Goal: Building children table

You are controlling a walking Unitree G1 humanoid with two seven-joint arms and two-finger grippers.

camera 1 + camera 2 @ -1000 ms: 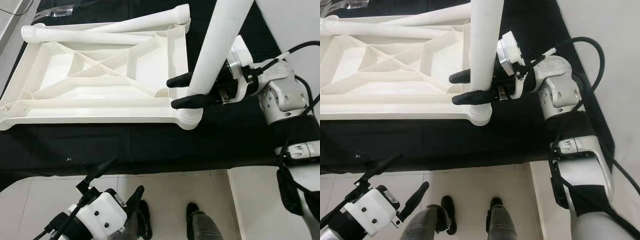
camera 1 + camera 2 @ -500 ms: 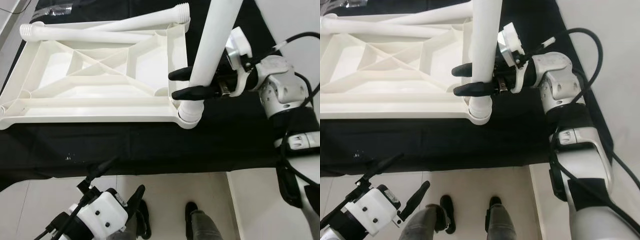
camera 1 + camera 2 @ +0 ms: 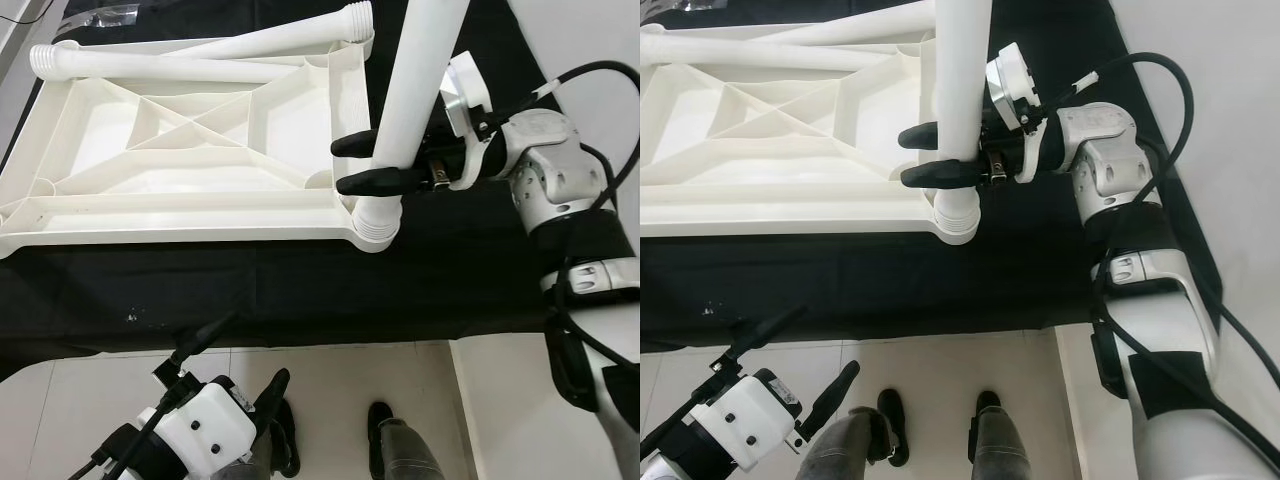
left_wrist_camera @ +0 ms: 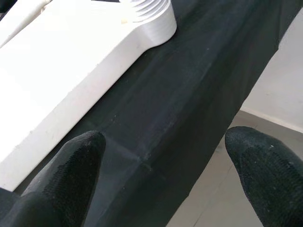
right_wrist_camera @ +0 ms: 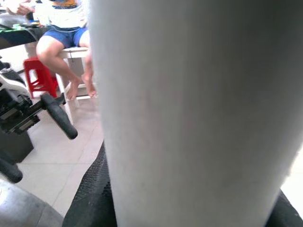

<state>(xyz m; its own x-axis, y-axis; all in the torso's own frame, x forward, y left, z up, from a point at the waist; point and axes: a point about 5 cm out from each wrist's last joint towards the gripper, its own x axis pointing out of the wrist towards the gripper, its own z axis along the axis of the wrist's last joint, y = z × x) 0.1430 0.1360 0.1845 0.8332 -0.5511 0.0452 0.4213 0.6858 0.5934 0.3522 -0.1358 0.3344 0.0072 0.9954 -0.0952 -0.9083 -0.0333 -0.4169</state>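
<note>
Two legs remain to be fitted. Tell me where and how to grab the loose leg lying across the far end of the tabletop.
Grip the loose leg on its smooth round mid-shaft, clear of the ribbed threaded end, probably from above with fingers straddling it crosswise, since it lies flat on the upturned tabletop. The left gripper hangs free; the right gripper is clamped on the upright leg.

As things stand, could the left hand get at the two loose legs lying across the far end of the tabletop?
Probably not without stepping in. The left hand hangs open, just above table height at the black cloth's near edge, and the upturned tabletop lies between it and the loose legs.
</note>
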